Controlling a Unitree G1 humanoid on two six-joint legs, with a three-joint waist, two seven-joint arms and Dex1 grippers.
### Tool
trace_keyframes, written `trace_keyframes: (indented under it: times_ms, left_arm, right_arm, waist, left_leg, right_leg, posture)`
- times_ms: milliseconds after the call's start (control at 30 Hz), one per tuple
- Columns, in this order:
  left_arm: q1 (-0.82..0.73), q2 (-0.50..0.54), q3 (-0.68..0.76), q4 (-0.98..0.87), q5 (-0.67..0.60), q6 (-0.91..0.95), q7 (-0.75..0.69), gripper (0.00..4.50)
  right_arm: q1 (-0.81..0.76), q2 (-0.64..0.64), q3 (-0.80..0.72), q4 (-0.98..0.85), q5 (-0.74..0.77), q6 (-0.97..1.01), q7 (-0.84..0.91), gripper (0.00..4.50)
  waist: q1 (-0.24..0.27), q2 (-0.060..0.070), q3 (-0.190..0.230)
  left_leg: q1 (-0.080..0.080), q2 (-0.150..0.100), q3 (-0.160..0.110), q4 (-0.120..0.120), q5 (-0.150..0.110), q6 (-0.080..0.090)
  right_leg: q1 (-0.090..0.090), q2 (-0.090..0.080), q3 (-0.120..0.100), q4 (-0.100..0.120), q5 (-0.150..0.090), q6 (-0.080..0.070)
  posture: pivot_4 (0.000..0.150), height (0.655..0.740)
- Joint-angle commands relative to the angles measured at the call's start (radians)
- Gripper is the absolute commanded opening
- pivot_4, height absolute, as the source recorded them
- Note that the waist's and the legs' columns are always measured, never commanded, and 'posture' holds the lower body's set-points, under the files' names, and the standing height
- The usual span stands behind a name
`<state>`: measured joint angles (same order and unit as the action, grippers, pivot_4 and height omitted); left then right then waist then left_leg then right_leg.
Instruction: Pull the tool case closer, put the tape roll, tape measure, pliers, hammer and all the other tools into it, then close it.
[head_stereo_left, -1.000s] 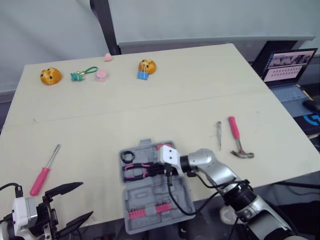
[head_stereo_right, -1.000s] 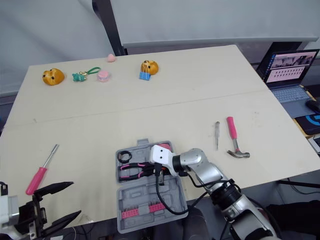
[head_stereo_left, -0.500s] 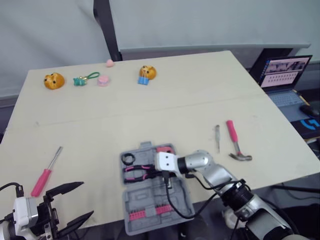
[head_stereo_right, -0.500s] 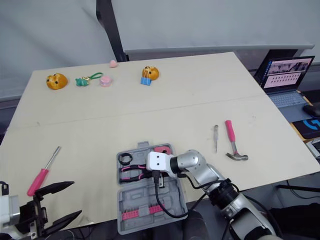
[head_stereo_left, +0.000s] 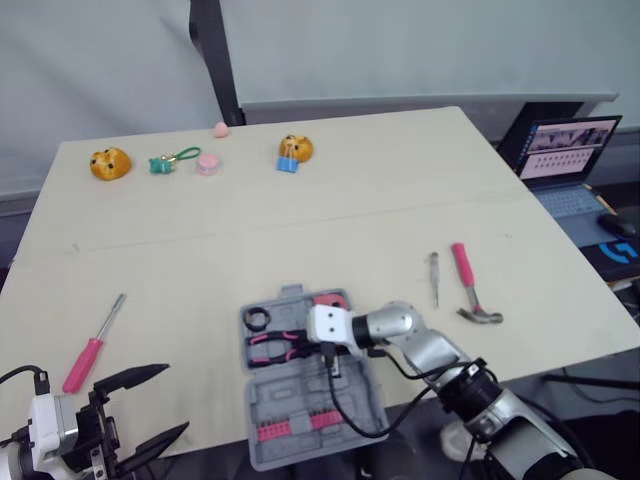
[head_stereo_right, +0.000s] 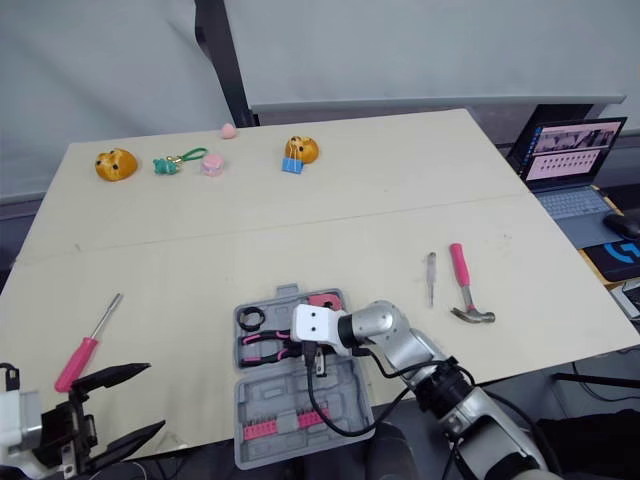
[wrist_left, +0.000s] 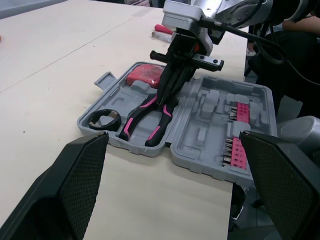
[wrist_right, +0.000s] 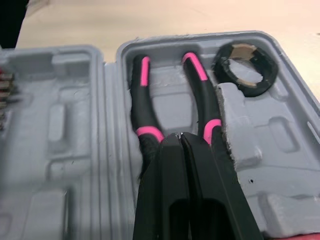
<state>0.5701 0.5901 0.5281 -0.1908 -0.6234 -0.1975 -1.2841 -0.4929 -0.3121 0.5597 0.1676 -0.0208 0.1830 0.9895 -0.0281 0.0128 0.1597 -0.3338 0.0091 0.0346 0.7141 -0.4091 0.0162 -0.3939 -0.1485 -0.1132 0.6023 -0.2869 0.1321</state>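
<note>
The right gripper (wrist_right: 179, 137) has its fingers pinched together on the pliers (wrist_right: 141, 100), which lie in the tool case (head_stereo_left: 320, 395) by the bench (head_stereo_left: 300, 230) edge; the left gripper (head_stereo_left: 172, 400) gapes wide; pulling away would leave the pliers there.

We're in what looks like a robotics lab or test room. One big pale worktop (head_stereo_left: 300, 215) is laid out like a stage against a plain grey wall (head_stereo_left: 420, 45), and a black post (head_stereo_left: 212, 55) rises behind it. Off its right side an open laptop (head_stereo_left: 556, 148) glows, with a blue mat (head_stereo_left: 622, 250) just beside it. Small toys line the far edge, among them an orange plush (head_stereo_left: 109, 162) and a green keyring (head_stereo_left: 170, 158). Nearer, a hammer (head_stereo_left: 470, 285) and a screwdriver (head_stereo_left: 92, 345) lie well apart like test props. An open tool case (head_stereo_left: 300, 395) sits at the near edge.
</note>
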Motion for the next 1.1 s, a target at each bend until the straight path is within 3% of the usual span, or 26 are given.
trace_keyframes:
  times_ms: [33, 267, 500, 633, 900, 1100]
  left_arm:
    - [-0.011, 0.019, -0.009, -0.061, -0.02, 0.044, 0.032, 4.5]
    - [-0.053, 0.048, -0.056, -0.147, -0.028, 0.162, 0.086, 4.5]
    - [-0.001, 0.072, -0.034, -0.182, -0.017, 0.255, 0.126, 4.5]
    - [0.024, 0.118, -0.051, -0.175, 0.073, 0.325, 0.193, 4.5]
    - [0.107, 0.103, -0.035, -0.134, 0.077, 0.308, 0.139, 4.5]
    - [0.11, 0.092, -0.051, -0.09, 0.128, 0.293, 0.171, 4.5]
  right_arm:
    - [0.017, -0.026, -0.074, -0.084, 0.045, 0.155, -0.006, 0.09]
    - [0.015, -0.131, -0.278, -0.489, 0.247, 0.488, 0.002, 0.09]
    - [0.304, -0.37, -0.528, -0.833, 0.431, 0.651, 0.011, 0.09]
    - [0.454, -0.426, -0.635, -0.882, 0.486, 0.667, -0.012, 0.09]
    - [0.836, -0.428, -0.816, -0.961, 0.521, 0.564, -0.016, 0.09]
    - [0.971, -0.425, -0.842, -0.867, 0.482, 0.423, -0.008, 0.09]
  waist:
    - [0.003, 0.001, 0.001]
    - [0.001, 0.009, 0.009]
    - [0.005, 0.009, 0.01]
    - [0.003, 0.006, 0.011]
    - [0.017, 0.004, 0.013]
    - [0.029, 0.001, 0.013]
  left_leg:
    - [-0.001, 0.0, 0.0, 0.0, 0.0, 0.0]
    - [-0.007, 0.001, -0.001, 0.001, -0.002, 0.001]
    - [-0.006, 0.003, 0.0, -0.009, -0.006, 0.001]
    - [-0.004, 0.002, 0.005, -0.009, -0.007, 0.004]
    - [-0.002, 0.003, 0.006, -0.009, -0.007, 0.004]
    - [0.0, 0.003, 0.008, -0.009, -0.007, 0.005]
  right_leg:
    - [0.0, 0.0, -0.001, 0.0, 0.0, 0.0]
    - [-0.004, -0.001, -0.001, 0.0, 0.001, 0.001]
    - [-0.004, 0.004, -0.011, -0.004, -0.002, -0.004]
    - [-0.001, 0.002, -0.018, -0.01, 0.0, 0.0]
    - [0.001, 0.002, -0.017, -0.012, 0.001, 0.002]
    - [0.002, 0.002, -0.015, -0.014, 0.001, 0.002]
  posture:
    - [0.15, 0.7155]
    - [0.15, 0.7155]
    - [0.15, 0.7155]
    - [0.15, 0.7155]
    - [0.15, 0.7155]
    - [0.15, 0.7155]
